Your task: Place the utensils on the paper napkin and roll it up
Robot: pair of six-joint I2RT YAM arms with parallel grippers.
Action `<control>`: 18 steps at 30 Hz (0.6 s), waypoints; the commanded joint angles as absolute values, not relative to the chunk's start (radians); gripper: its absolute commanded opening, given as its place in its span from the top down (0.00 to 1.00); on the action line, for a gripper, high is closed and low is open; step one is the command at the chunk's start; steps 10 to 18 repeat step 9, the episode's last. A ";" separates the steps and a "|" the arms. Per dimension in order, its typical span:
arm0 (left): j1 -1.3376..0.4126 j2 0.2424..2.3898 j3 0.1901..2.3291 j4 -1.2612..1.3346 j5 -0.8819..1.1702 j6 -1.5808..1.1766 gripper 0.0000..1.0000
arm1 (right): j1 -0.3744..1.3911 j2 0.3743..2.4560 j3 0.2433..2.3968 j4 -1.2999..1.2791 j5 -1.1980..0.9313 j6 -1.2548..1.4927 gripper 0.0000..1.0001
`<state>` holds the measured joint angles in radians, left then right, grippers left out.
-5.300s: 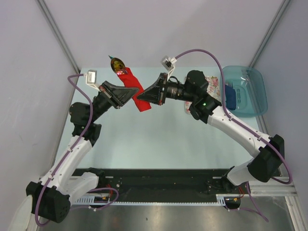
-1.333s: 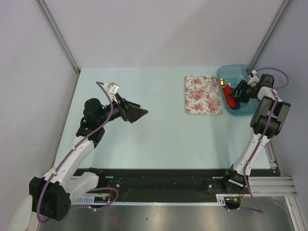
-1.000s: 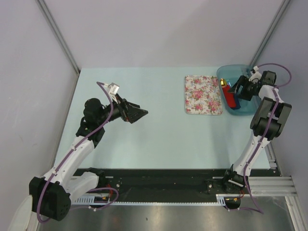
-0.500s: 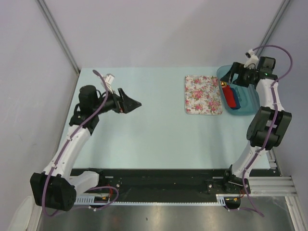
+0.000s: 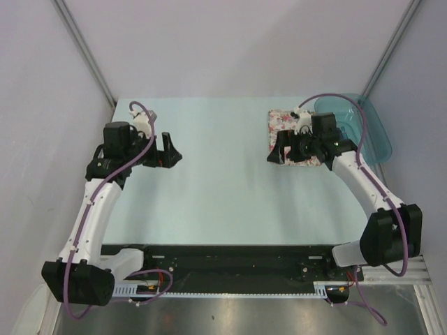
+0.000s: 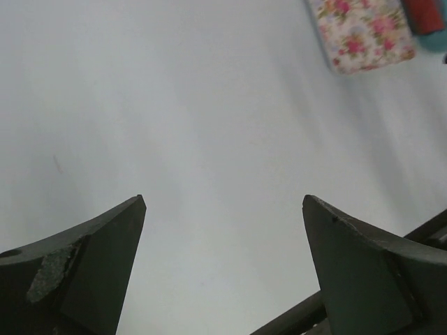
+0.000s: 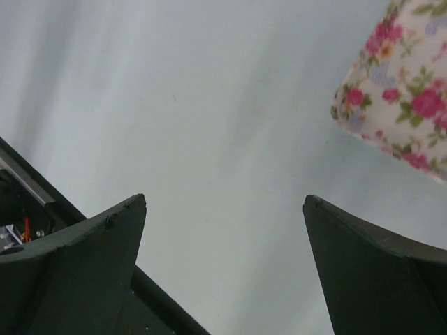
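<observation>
The paper napkin (image 6: 424,12) shows only as a red corner at the top right edge of the left wrist view, beside a sliver of the teal bin (image 6: 440,40). In the top view the right arm covers it. The utensils are hidden. My left gripper (image 5: 168,148) (image 6: 223,199) hangs open over bare table at the left, nothing between its fingers. My right gripper (image 5: 274,148) (image 7: 223,199) is open and empty too, just left of the floral cloth, not far from the bin.
A white floral-print cloth (image 5: 283,120) (image 7: 405,91) (image 6: 360,31) lies at the back right, half under the right wrist. The teal plastic bin (image 5: 367,129) stands at the table's right edge. A black rail runs along the near edge.
The right arm has left the bin and swung left over the floral cloth, its jaws opening wider. The left arm has drawn back toward the left side.
</observation>
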<state>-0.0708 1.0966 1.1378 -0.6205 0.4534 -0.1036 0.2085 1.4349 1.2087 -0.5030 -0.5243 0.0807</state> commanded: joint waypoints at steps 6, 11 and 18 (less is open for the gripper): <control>-0.067 0.993 0.947 -0.675 0.319 0.026 0.00 | 0.181 1.226 1.043 -0.474 -0.327 0.110 0.00; -0.067 0.983 0.960 -0.670 0.319 0.028 0.00 | 0.160 1.198 1.055 -0.476 -0.342 0.100 0.00; -0.067 0.983 0.960 -0.670 0.319 0.028 0.00 | 0.160 1.198 1.055 -0.476 -0.342 0.100 0.00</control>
